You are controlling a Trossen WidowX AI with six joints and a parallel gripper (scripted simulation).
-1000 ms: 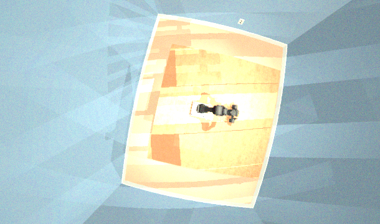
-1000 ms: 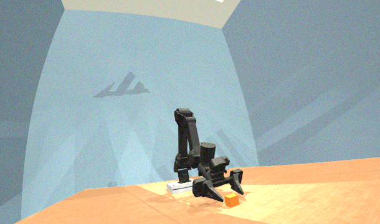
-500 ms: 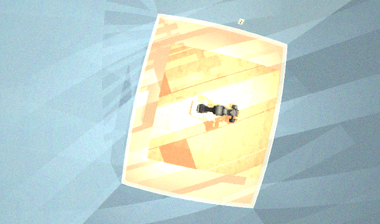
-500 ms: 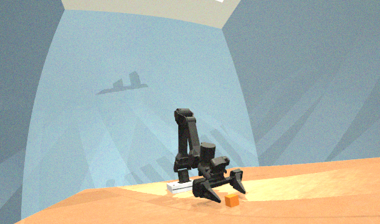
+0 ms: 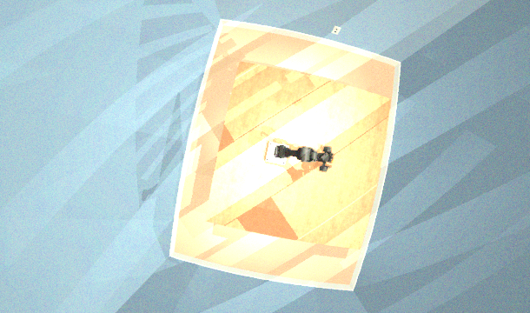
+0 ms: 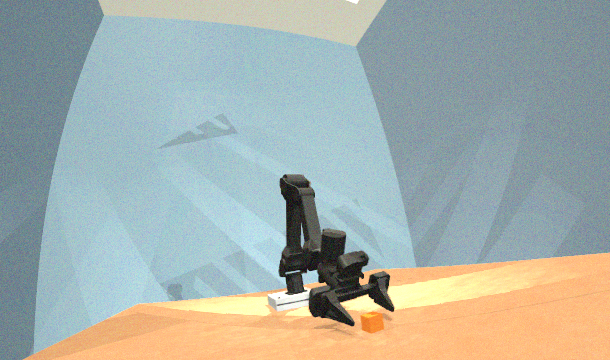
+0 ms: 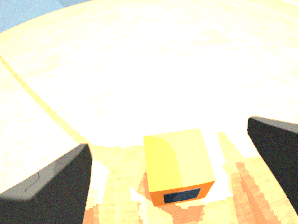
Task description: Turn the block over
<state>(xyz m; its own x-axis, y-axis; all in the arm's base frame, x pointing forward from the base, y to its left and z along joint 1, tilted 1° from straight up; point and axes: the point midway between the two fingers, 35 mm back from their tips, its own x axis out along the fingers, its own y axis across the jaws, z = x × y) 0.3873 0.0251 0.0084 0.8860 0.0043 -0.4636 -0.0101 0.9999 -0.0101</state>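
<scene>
The orange block (image 6: pixel 372 322) (image 7: pixel 181 160) rests on the table (image 6: pixel 210 342). In the wrist view its plain top shows, and the dark rectangular mark (image 7: pixel 182 195) is on the side towards the wrist camera and the arm, so the marked side faces sideways. The gripper (image 6: pixel 373 317) (image 7: pixel 169 133) is open wide and empty. Its fingers stand apart on either side of the block, with a gap on each side, and the tips are a little above the table. In the top view the arm largely hides the block.
The arm's white base (image 5: pixel 270 153) (image 6: pixel 288 300) stands behind the gripper. The table has a pale raised rim (image 5: pixel 175 226) all round in the top view. Strong bright patches and shadows cross the wooden surface, washing out much of the wrist view.
</scene>
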